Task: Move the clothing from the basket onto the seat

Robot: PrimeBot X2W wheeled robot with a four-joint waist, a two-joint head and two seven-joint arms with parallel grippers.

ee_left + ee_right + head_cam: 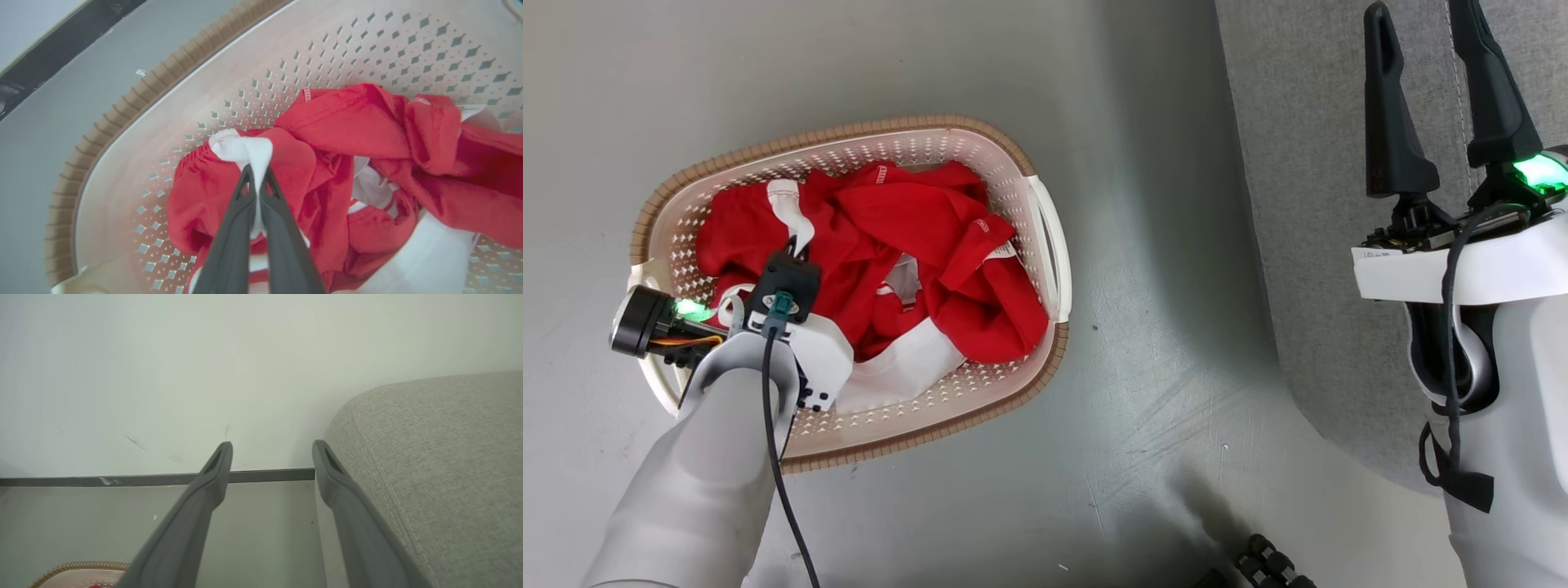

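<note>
**Progress.** The task appears to be at its first stage. Every garment in view lies inside the basket (1013, 155), which stands on the grey floor (1143, 327) well apart from the seat (1307, 163). The part of the seat in the head view shows bare grey upholstery with a stitched seam. Judged from this, no item has been transferred and the whole load is left to move.

**Clothing.** The clothing (915, 220) is a crumpled heap of red fabric with white panels that covers most of the basket floor. How many separate pieces it holds cannot be told, as the folds overlap.

**Left gripper.** The left gripper (256, 173) reaches down into the basket at the heap's left side. Its fingers are pressed together on a white hemmed edge of a red garment, and the fabric bunches above the tips. The piece looks secured but not lifted, since its red body rests against the basket wall and on the heap.

**Right gripper.** The right gripper (273, 447) hangs beside the rounded edge of the seat with its fingers spread and nothing between them.

**Outstanding.** Lift the pinched garment out, carry it across the floor to the seat, release it, and repeat for the rest. Neighbouring folds may drag along with it.
</note>
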